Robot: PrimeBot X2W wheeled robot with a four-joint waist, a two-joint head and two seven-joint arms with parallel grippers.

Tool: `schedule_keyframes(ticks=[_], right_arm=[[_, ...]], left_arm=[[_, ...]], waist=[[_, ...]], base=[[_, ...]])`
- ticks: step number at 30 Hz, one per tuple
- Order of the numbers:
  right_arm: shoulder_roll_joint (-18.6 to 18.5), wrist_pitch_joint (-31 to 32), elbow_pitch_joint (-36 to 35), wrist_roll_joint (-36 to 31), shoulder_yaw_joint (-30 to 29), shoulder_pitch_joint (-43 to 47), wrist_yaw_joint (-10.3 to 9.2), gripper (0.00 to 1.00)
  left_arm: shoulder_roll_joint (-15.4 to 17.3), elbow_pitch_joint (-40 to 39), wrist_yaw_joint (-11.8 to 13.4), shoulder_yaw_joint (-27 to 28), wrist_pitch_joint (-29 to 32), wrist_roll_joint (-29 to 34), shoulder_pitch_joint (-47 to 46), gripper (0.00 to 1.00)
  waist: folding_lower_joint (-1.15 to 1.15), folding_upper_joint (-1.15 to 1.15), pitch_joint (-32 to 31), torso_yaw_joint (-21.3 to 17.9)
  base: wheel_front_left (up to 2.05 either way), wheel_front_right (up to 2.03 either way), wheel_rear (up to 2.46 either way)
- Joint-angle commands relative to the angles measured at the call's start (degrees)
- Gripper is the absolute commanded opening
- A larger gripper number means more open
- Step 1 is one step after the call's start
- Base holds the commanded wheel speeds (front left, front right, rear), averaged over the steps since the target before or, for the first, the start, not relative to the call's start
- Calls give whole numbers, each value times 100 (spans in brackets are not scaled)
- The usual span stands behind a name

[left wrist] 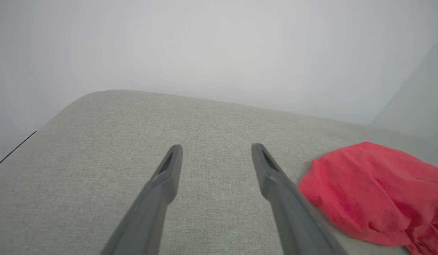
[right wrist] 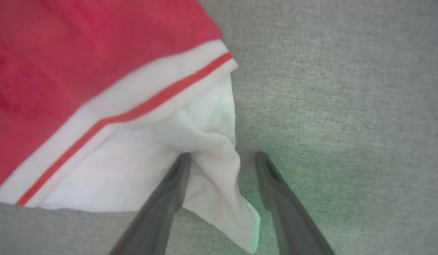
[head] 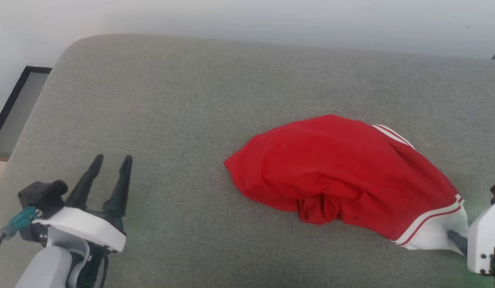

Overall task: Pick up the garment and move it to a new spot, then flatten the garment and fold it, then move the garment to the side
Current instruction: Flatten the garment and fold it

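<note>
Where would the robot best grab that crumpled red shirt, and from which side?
The white sleeve at the near right end of the shirt, coming from the right. There the cloth rises in a loose fold between the open fingers of the right gripper; the red body is a smooth mound, probably harder to pinch.

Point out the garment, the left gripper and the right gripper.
garment [head: 343, 168]: head view, on its red crumpled body.
left gripper [head: 113, 157]: head view, midway between its fingertips.
right gripper [right wrist: 222, 154]: right wrist view, midway between its fingertips.
</note>
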Motion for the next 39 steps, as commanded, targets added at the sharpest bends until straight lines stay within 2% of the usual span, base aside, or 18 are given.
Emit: schedule_keyframes(ticks=[1, 7, 11, 16, 21, 27, 29, 35, 39], right_arm=[[123, 1, 107, 22, 41, 13, 3, 100], [106, 2, -322, -12, -153, -60, 2, 100], [230, -224, -706, -124, -255, -47, 2, 100], [458, -809, -1060, -373, -191, -155, 2, 100], [741, -1803, -1298, -737, -157, -308, 2, 100], [1090, -2914, -1351, -1123, -188, -419, 2, 100], [1149, -3037, -1336, -1171, -210, -422, 2, 100], [1408, -3425, -1172, -1360, -172, -408, 2, 100], [1546, -3580, -1115, -1397, -125, -521, 2, 100]], left_arm=[[53, -7, -27, -53, 97, -82, -101, 100], [305, -151, -33, -349, 636, -266, -360, 100], [533, -386, -39, -642, 1085, -385, -678, 100], [778, -578, -40, -1092, 1632, -535, -1142, 100], [887, -615, -40, -1525, 2194, -656, -1611, 100], [881, -449, -38, -2135, 2951, -929, -2118, 100], [841, -391, -37, -2210, 3093, -1038, -2179, 100], [721, 112, -38, -2732, 4105, -1412, -2547, 100], [677, 604, 7, -2979, 4728, -1431, -2746, 100]], waist=[[0, 0, -78, -63], [0, 0, -286, -292], [0, 0, -413, -535], [0, 0, -546, -897], [0, 0, -584, -1276], [0, 0, -565, -1685], [0, 0, -558, -1742], [0, 0, -453, -2053], [0, 0, -309, -2218]], base=[[0, 0, 0], [0, 0, 0], [0, 0, 0], [0, 0, 0], [0, 0, 0], [0, 0, 0], [0, 0, 0], [0, 0, 0], [0, 0, 0]])
